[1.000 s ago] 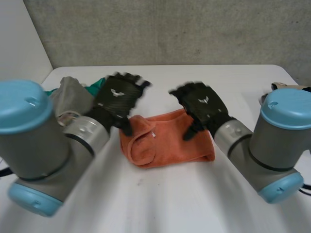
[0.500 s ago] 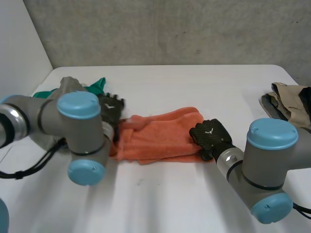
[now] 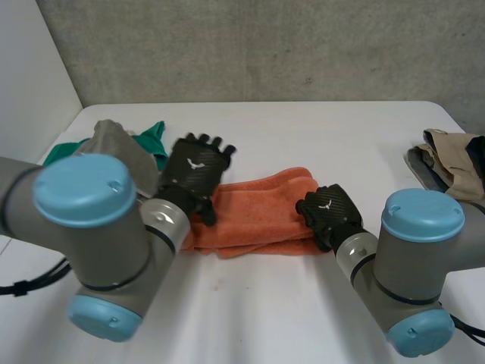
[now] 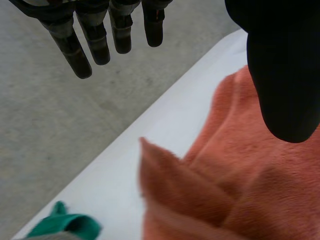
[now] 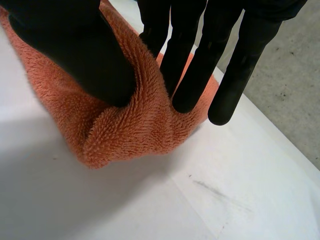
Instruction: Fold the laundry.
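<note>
An orange towel (image 3: pixel 258 216) lies bunched lengthwise in the middle of the white table (image 3: pixel 303 318). My left hand (image 3: pixel 195 167) hovers open over the towel's left end, fingers straight and spread. In the left wrist view its fingers (image 4: pixel 95 40) and thumb (image 4: pixel 282 75) hang clear of the rumpled towel (image 4: pixel 240 200). My right hand (image 3: pixel 327 212) sits on the towel's right end. In the right wrist view its thumb (image 5: pixel 75 50) and fingers (image 5: pixel 187 75) pinch a raised ridge of the towel (image 5: pixel 125 130) between them.
A heap of grey and green clothes (image 3: pixel 121 144) lies at the back left, close to my left arm; its green cloth (image 4: pixel 65 225) lies near the towel's end. Beige and dark garments (image 3: pixel 451 163) sit at the table's right edge.
Both hands came down onto the towel's ends and stretched it out. The right hand then closed on the right end, while the left hand lifted off the left end, still open.
</note>
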### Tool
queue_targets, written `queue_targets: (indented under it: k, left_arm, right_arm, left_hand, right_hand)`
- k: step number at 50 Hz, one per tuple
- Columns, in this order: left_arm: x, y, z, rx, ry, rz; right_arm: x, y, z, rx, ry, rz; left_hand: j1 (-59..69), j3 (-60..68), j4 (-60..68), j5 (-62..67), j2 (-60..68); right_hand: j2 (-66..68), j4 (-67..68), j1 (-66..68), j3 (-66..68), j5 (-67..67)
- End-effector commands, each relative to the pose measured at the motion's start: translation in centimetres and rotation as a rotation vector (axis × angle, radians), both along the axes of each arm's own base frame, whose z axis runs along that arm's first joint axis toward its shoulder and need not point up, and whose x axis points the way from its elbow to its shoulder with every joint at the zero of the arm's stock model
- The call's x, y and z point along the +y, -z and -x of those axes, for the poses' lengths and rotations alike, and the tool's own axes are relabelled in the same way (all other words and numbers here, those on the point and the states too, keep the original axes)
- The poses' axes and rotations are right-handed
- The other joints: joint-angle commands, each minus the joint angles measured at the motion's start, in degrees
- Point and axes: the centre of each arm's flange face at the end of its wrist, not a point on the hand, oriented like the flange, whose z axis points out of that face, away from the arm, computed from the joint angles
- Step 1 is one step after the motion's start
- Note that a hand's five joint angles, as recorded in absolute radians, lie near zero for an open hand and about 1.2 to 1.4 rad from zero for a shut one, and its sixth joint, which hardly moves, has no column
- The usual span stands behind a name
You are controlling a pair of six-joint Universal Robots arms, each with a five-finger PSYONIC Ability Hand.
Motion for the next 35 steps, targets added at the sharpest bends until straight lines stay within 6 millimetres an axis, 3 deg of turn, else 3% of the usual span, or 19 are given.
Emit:
queue_targets:
  k: [1, 2, 5, 10, 15, 24, 32, 35]
  left_arm:
    - [-3.5, 3.7, 0.8, -0.036, -0.062, -0.010]
    - [-5.3, 4.2, 0.1, -0.059, -0.126, -0.002]
    - [-7.7, 4.8, -1.7, -0.127, -0.247, -0.003]
    - [-8.4, 5.0, -3.6, -0.190, -0.333, -0.032]
    - [-7.2, 4.1, -4.1, -0.202, -0.318, -0.027]
    - [-3.0, 1.8, -4.1, -0.188, -0.204, -0.017]
    - [-1.7, 0.1, -5.0, -0.160, -0.192, 0.000]
    - [-1.7, 0.0, -5.1, -0.158, -0.195, 0.002]
  right_arm:
    - [0.0, 0.5, 0.5, 0.022, 0.030, -0.011]
    - [-0.1, 0.5, 0.7, 0.026, 0.041, -0.007]
    - [-0.4, 0.5, 1.3, 0.034, 0.067, -0.006]
    - [-0.5, 0.0, 2.0, 0.032, 0.090, -0.001]
    - [-0.5, -0.5, 2.5, 0.024, 0.097, 0.002]
    - [-0.1, -0.8, 4.4, 0.080, 0.141, -0.035]
    - [-0.6, -2.0, 8.0, 0.226, 0.228, -0.005]
    - [-0.8, -2.7, 8.5, 0.258, 0.235, 0.029]
  left_hand:
    - [-0.64, -1.92, -1.64, -2.98, -1.82]
    - [-0.64, -1.92, -1.64, -2.98, -1.82]
    - [-0.64, -1.92, -1.64, -2.98, -1.82]
    - [-0.64, -1.92, -1.64, -2.98, -1.82]
    - [-0.64, -1.92, -1.64, -2.98, -1.82]
    - [-0.64, -1.92, -1.64, -2.98, -1.82]
    - [-0.64, -1.92, -1.64, -2.98, -1.82]
    - [-0.64, -1.92, -1.64, -2.98, -1.82]
  right_hand:
    - [12.69, 11.52, 18.14, 12.04, 12.12]
    - [12.69, 11.52, 18.14, 12.04, 12.12]
    - [12.69, 11.52, 18.14, 12.04, 12.12]
    - [12.69, 11.52, 18.14, 12.04, 12.12]
    - [12.69, 11.52, 18.14, 12.04, 12.12]
    - [12.69, 11.52, 18.14, 12.04, 12.12]
    - [12.69, 11.52, 18.14, 12.04, 12.12]
    - [12.69, 11.52, 18.14, 12.04, 12.12]
